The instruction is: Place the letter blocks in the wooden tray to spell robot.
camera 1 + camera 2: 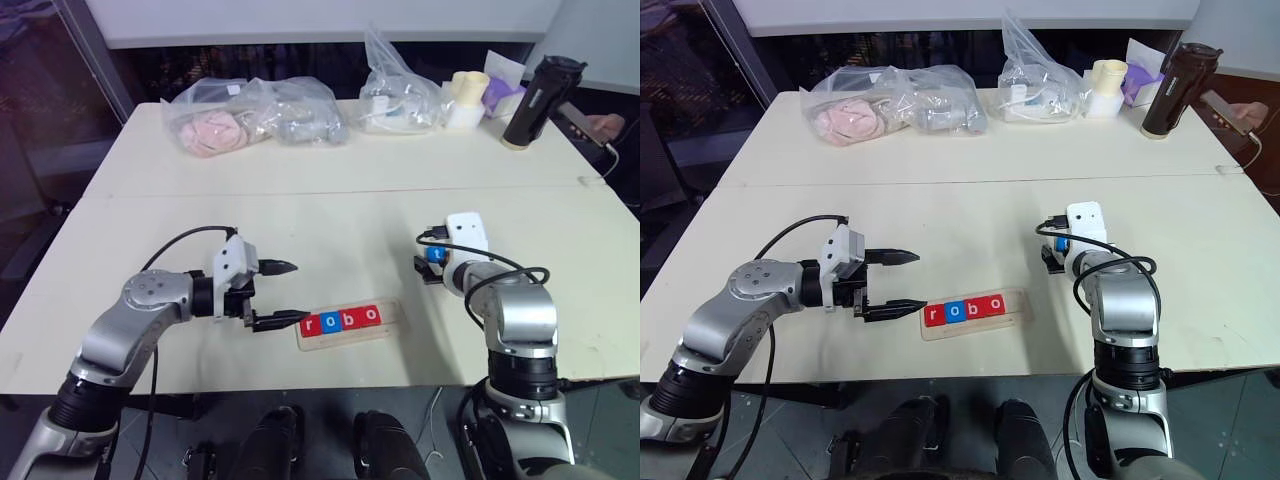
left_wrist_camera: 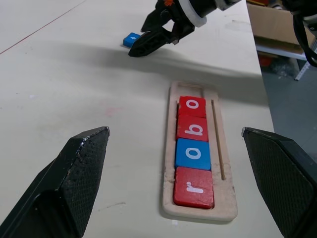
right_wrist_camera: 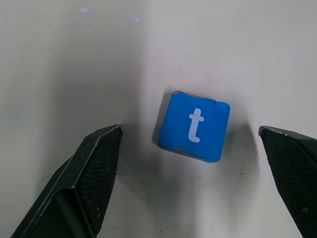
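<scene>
A long narrow pale wooden tray [image 1: 347,326] is seen lying on the cream tabletop [image 1: 330,215], just beside the tips of the left gripper [image 1: 277,294], whose two black fingers are spread wide apart and hold nothing. The lower finger [image 1: 276,321] is found right next to the tray's near end; whether it touches the wood cannot be told. Four flat square letter blocks are seated in the tray's recessed slot, counted away from the left gripper: a red block with a white r [image 2: 193,187], a blue block with a white o [image 2: 193,154], a red block with a white b [image 2: 192,128] and a red block with a white o [image 2: 192,106]; a short bare stretch of slot is left beyond the last one. A fifth block, blue with a white t [image 3: 194,126], is seen flat on the table, apart from the tray, directly between the widely parted fingers of the right gripper [image 3: 190,148], which is pointed down at it. Neither finger is shown touching that block.
</scene>
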`<action>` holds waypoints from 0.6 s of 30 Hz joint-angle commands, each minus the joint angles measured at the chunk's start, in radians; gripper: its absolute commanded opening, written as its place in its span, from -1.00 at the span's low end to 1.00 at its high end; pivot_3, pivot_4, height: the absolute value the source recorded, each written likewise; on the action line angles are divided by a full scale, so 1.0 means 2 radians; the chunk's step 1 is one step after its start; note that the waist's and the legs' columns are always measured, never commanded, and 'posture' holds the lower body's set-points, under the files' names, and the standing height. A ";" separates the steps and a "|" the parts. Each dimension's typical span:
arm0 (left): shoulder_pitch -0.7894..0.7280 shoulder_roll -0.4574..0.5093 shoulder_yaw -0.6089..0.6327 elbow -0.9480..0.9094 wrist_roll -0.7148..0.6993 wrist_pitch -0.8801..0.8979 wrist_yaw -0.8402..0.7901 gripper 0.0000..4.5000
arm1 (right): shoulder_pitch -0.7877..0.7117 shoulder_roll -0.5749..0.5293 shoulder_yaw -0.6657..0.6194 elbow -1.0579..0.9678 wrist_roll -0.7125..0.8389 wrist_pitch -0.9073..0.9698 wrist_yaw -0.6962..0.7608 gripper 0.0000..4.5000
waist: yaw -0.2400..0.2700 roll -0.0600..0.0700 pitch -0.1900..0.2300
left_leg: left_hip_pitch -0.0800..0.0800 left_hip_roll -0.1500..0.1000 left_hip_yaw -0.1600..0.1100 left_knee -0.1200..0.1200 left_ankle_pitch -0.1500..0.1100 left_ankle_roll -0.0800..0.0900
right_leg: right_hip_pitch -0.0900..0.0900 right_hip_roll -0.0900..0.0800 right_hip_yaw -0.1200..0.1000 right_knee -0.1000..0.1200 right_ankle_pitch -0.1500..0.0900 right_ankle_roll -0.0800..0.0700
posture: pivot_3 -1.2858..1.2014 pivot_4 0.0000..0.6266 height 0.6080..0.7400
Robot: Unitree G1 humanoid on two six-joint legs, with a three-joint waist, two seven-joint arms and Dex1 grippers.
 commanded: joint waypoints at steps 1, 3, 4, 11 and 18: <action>-0.004 0.000 0.007 -0.013 -0.001 -0.009 0.001 1.00 | -0.011 0.001 -0.017 0.014 0.007 -0.005 -0.015 0.88 | 0.000 0.000 0.000 | 0.000 0.000 0.000 0.000 0.000 0.000 | 0.000 0.000 0.000 0.000 0.000 0.000 | 0.03 -0.52 0.97; -0.003 -0.001 0.007 -0.015 -0.001 -0.008 0.003 1.00 | -0.016 0.004 -0.022 0.023 0.011 -0.010 -0.022 0.56 | 0.000 0.000 0.000 | 0.000 0.000 0.000 0.000 0.000 0.000 | 0.000 0.000 0.000 0.000 0.000 0.000 | 0.03 -0.52 0.97; -0.002 -0.001 0.007 -0.015 -0.001 -0.007 0.003 1.00 | -0.018 0.003 -0.022 0.026 0.013 -0.013 -0.024 0.37 | 0.000 0.000 0.000 | 0.000 0.000 0.000 0.000 0.000 0.000 | 0.000 0.000 0.000 0.000 0.000 0.000 | 0.03 -0.52 0.97; -0.002 -0.004 0.005 -0.014 -0.001 -0.008 0.006 1.00 | -0.014 -0.006 -0.011 0.010 0.027 -0.006 -0.023 -0.49 | 0.000 0.000 0.000 | 0.000 0.000 0.000 0.000 0.000 0.000 | 0.000 0.000 0.000 0.000 0.000 0.000 | 0.03 -0.52 0.97; 0.007 -0.005 0.003 -0.017 -0.003 -0.008 0.002 1.00 | 0.071 -0.056 -0.003 -0.197 0.073 0.147 0.019 -0.49 | 0.003 0.000 0.000 | 0.000 0.000 0.000 -0.001 0.000 0.000 | 0.000 0.000 0.000 0.000 0.000 0.000 | 0.03 -0.52 0.97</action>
